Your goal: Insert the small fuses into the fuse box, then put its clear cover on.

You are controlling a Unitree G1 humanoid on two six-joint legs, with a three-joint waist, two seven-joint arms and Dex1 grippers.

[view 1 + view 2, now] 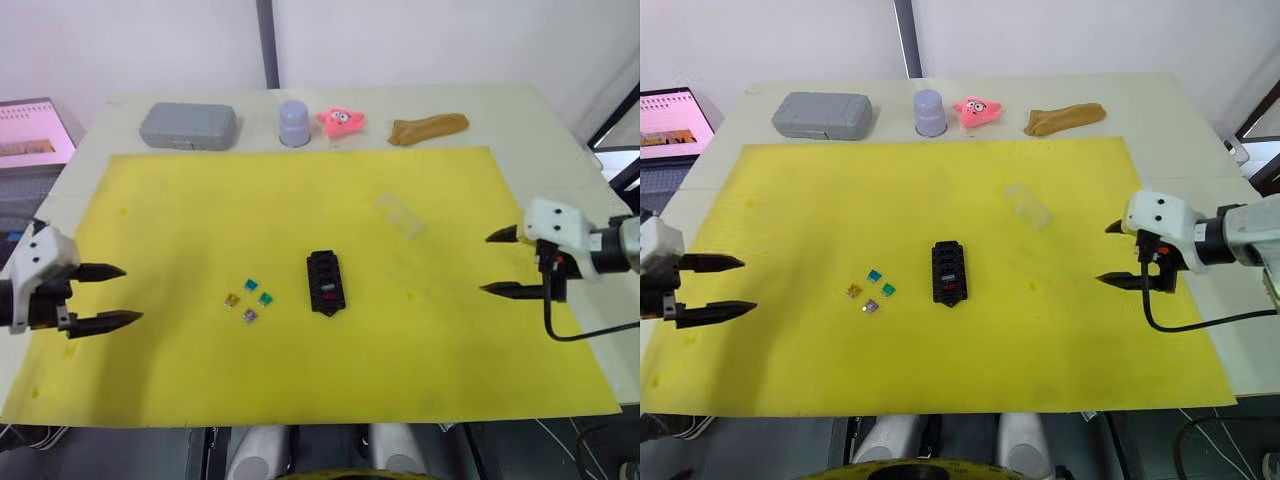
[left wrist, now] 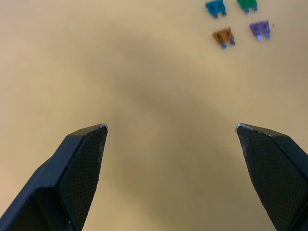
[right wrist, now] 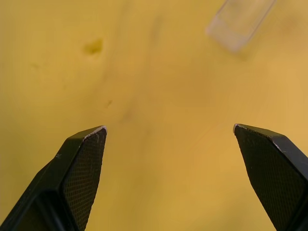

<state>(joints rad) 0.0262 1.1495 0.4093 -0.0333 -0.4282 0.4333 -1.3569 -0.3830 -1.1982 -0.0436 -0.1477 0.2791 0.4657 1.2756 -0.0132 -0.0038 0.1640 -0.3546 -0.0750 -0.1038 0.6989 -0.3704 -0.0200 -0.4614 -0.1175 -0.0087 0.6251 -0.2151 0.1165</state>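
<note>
The black fuse box [image 1: 325,282] lies in the middle of the yellow mat [image 1: 200,200], with a red fuse seated in one slot. Several small fuses lie loose just to its left: teal [image 1: 252,285], green [image 1: 266,298], orange [image 1: 232,300] and purple [image 1: 249,316]; the left wrist view shows them too, such as the orange one [image 2: 224,37]. The clear cover [image 1: 399,215] rests on the mat behind and right of the box, also seen as the cover [image 3: 240,20]. My left gripper [image 1: 112,296] hovers open at the mat's left edge. My right gripper [image 1: 500,263] hovers open at the right edge.
Along the table's back edge stand a grey rounded case [image 1: 188,126], a grey-lilac cup [image 1: 294,122], a pink star toy [image 1: 340,122] and a brown cloth-like piece [image 1: 428,128]. A laptop screen [image 1: 30,132] sits off the table's left. A black cable [image 1: 590,330] trails from my right arm.
</note>
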